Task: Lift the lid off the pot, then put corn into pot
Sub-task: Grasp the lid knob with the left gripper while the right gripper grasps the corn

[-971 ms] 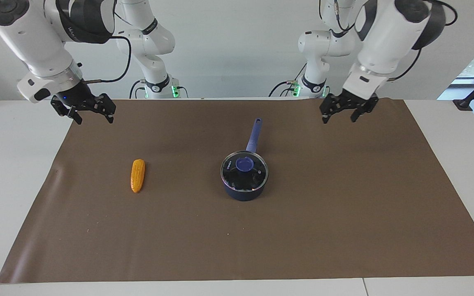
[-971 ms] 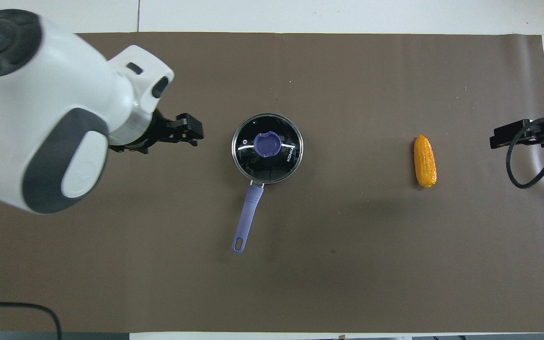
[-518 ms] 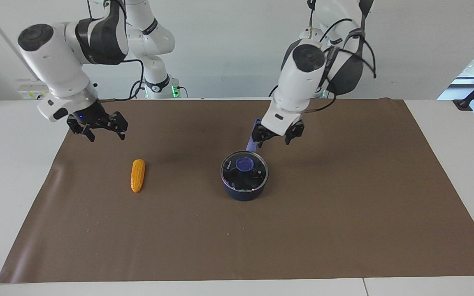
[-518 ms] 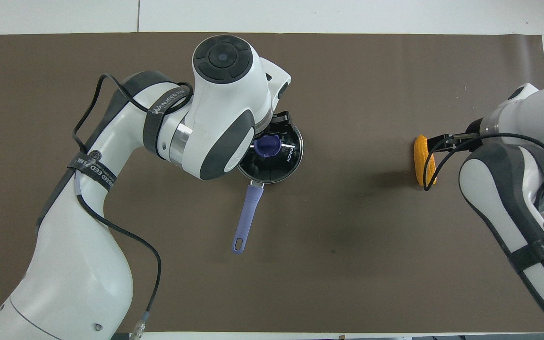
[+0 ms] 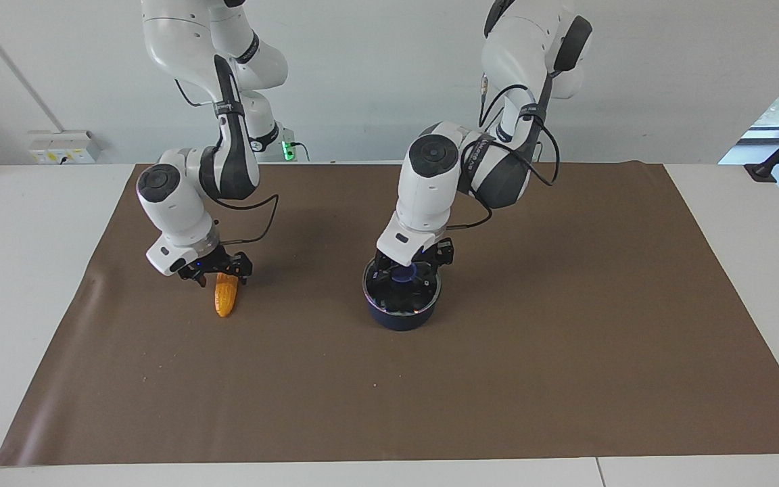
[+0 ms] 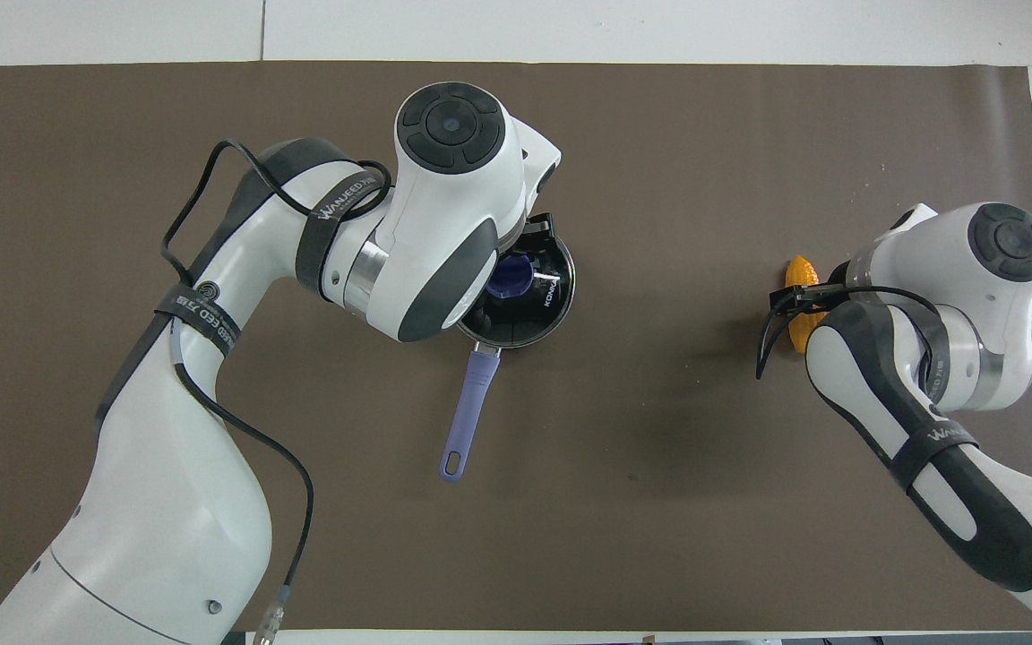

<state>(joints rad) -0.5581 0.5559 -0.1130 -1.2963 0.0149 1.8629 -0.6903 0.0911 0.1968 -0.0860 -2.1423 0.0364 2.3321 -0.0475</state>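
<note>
The dark blue pot point(image 5: 399, 318) stands mid-mat with the glass lid point(image 5: 425, 297) on it. Its long blue handle point(image 6: 469, 403) points toward the robots. My left gripper point(image 5: 411, 265) is down on the lid, open, its fingers on either side of the blue knob point(image 5: 403, 274). In the overhead view the knob point(image 6: 511, 274) shows just past the left wrist. The yellow-orange corn point(image 5: 225, 299) lies toward the right arm's end of the mat. My right gripper point(image 5: 220, 275) is low over the corn's middle, open, with a finger on each side. In the overhead view the right gripper hides the corn's middle.
A brown mat point(image 5: 565, 338) covers the white table point(image 5: 24, 270). Nothing else lies on it. Both forearms hang low over the mat's middle band.
Both arms have come down. The left gripper dropped from higher up beside the pot onto the lid's knob. The right gripper moved from near the mat's edge down to the corn.
</note>
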